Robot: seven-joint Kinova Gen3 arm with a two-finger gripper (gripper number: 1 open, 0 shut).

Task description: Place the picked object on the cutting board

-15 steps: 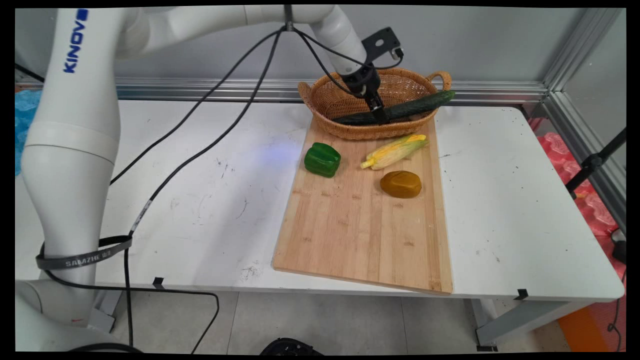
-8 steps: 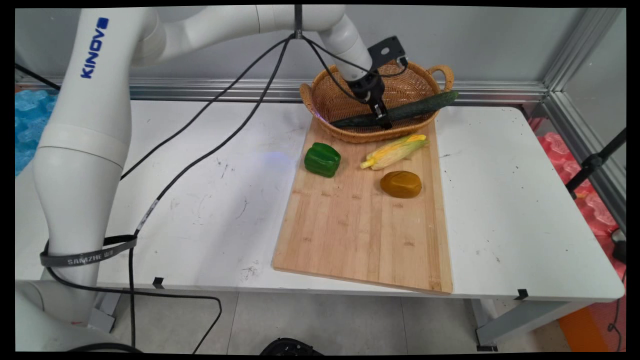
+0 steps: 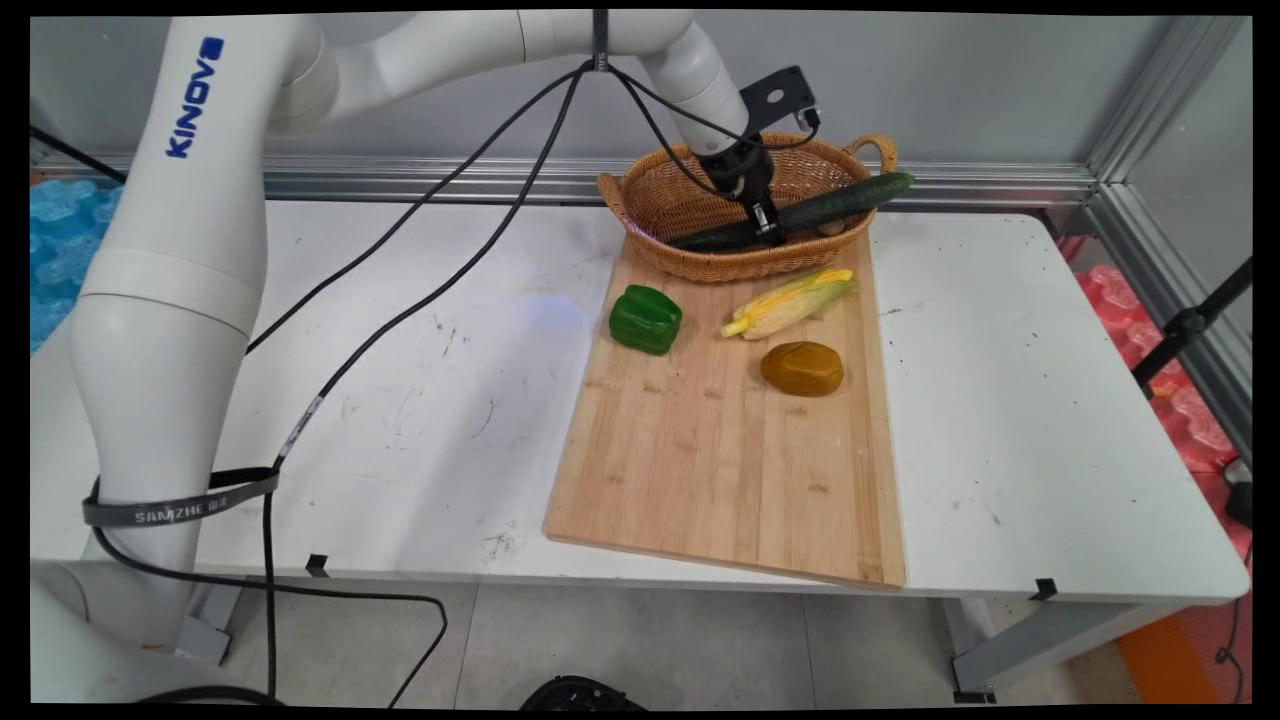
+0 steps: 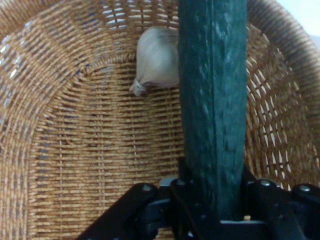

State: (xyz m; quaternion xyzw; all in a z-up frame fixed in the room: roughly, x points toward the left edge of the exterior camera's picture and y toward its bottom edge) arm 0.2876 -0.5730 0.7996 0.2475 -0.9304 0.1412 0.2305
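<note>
- My jaws were clenched on the cucumber, gripping it partway along its length, inside the wicker basket. From my hand camera the cucumber ran straight up and away from the grip.
- A garlic bulb lay on the basket floor just beside the cucumber, partly hidden behind it.
- Working outward from the basket, nearest the camera first: the bare near end of the wooden cutting board, then the brown potato, then the green bell pepper to its left, then the corn cob just in front of the basket's near rim. The basket's near side sat on the board's far end, and the board lay on the white tabletop.
- The cucumber lay slanted across the basket, its right end poking out over the rim beside the right handle, its left end low against the inner wall.
- My worry: the cucumber was longer than the basket was wide. Letting go with one end over the rim could let it tip out or roll onto the tabletop.
- Pressing it down could drag the light basket or pin the garlic bulb.
</note>
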